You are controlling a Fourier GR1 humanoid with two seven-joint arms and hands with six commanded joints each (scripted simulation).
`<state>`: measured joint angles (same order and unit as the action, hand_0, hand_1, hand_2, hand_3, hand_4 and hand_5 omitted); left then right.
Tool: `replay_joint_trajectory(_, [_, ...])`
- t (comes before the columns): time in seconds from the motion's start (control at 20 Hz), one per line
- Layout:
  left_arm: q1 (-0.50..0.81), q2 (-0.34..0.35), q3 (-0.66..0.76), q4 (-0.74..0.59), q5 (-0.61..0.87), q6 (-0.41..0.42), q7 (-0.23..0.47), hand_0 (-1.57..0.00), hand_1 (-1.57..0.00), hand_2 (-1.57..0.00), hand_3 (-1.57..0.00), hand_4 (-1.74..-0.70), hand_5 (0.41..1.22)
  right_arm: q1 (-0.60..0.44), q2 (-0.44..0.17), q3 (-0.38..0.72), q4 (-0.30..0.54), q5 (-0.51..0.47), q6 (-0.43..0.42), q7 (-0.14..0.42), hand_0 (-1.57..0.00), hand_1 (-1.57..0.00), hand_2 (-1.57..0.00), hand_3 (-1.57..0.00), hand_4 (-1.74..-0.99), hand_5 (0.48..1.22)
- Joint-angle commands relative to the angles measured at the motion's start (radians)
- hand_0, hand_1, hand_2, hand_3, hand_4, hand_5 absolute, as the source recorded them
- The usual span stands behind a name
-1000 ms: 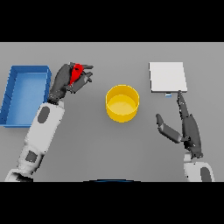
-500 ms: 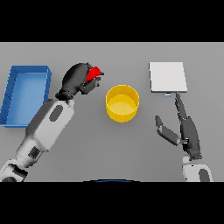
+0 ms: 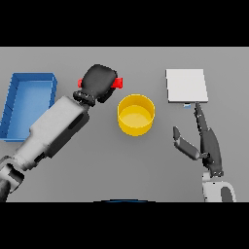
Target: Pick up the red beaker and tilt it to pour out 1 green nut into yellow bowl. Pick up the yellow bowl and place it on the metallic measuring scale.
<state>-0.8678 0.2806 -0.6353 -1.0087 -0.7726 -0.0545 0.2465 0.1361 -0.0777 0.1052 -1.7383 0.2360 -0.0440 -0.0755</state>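
My left hand (image 3: 98, 82) is curled round the red beaker (image 3: 117, 83), of which only a small red part shows past the fingers. The beaker is held above the table, just left of and behind the yellow bowl (image 3: 136, 115). The bowl stands at the middle of the table; I see no nut in it. The metallic measuring scale (image 3: 186, 85), a pale square plate, lies at the back right. My right hand (image 3: 210, 147) rests open on the right, fingers straight and pointing toward the scale.
A blue tray (image 3: 28, 103) lies at the far left of the grey table. My left forearm (image 3: 53, 127) stretches diagonally from the lower left toward the bowl.
My left hand has carried the red beaker to the right, from near the blue tray to the bowl's left rim. The beaker is now mostly hidden by the hand. The right hand has stayed put.
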Motion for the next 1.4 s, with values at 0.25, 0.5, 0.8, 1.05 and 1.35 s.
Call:
replay_joint_trajectory(0.25, [-0.123,0.01,-0.156,0.043,-0.1,-0.149,-0.054,-1.57,-1.57,-1.57,-1.34,-1.71,1.216,0.01,0.023,-0.011,0.024,-0.031,-0.001,-0.033,0.0,0.0,0.0,0.0,-1.294,0.672])
replay_joint_trajectory(0.5, [-0.206,-0.003,-0.289,0.116,-0.185,-0.211,-0.131,-1.57,-1.57,-1.57,-1.49,-1.73,1.219,0.001,0.029,-0.023,0.025,-0.054,-0.001,-0.029,0.0,0.0,0.0,0.0,-1.29,0.644])
replay_joint_trajectory(0.8, [-0.291,-0.014,-0.424,0.156,-0.274,-0.261,-0.168,-1.57,-1.57,-1.57,-1.55,-1.74,1.221,0.001,0.035,-0.022,0.033,-0.034,-0.019,-0.02,0.0,0.0,0.0,0.0,-1.286,0.618])
replay_joint_trajectory(1.05, [-0.366,-0.032,-0.499,0.219,-0.314,-0.269,-0.205,-1.57,-1.57,-1.57,-1.56,-1.74,1.221,0.004,0.034,-0.012,0.04,-0.008,-0.027,-0.016,0.0,0.0,0.0,0.0,-1.26,0.586])
replay_joint_trajectory(1.35, [-0.447,-0.064,-0.61,0.273,-0.364,-0.281,-0.272,-1.57,-1.57,-1.57,-1.57,-1.73,1.221,0.011,0.035,-0.001,0.032,0.019,-0.042,-0.025,0.0,0.0,0.0,0.0,-1.204,0.591])
